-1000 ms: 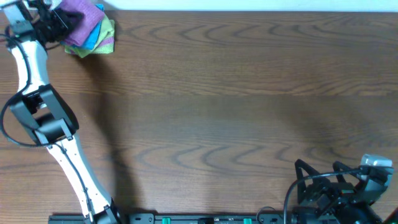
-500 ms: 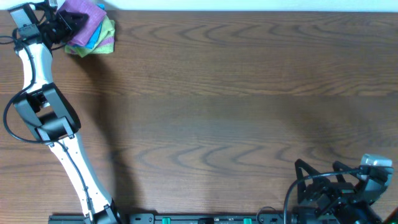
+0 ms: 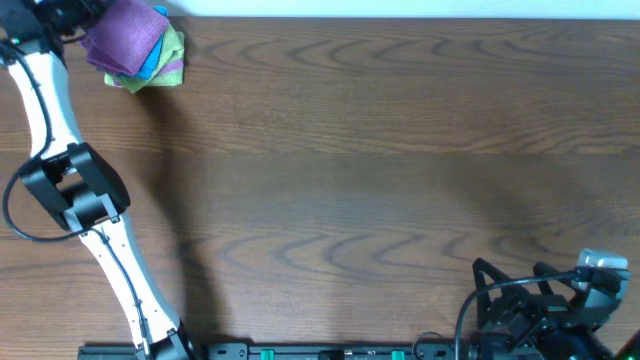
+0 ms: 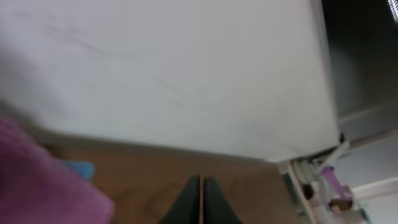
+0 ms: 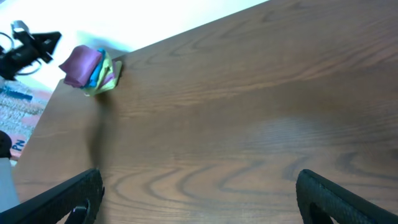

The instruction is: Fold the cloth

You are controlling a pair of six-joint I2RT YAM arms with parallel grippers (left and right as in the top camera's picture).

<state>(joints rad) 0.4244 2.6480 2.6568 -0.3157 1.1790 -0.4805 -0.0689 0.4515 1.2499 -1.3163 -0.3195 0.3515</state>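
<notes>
The purple cloth (image 3: 122, 40) sat folded atop the stack (image 3: 166, 64) at the far left corner of the table (image 3: 400, 180), so it looked finished to me, with my left gripper (image 4: 201, 199) pressed together on nothing beside it and the right gripper (image 5: 199, 186) parked, jaws spread.

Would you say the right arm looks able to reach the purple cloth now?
Doubtful: the right end effector sits at the near right corner, the purple cloth at the far left one. Nothing blocks the way, but the span looks too long.
</notes>
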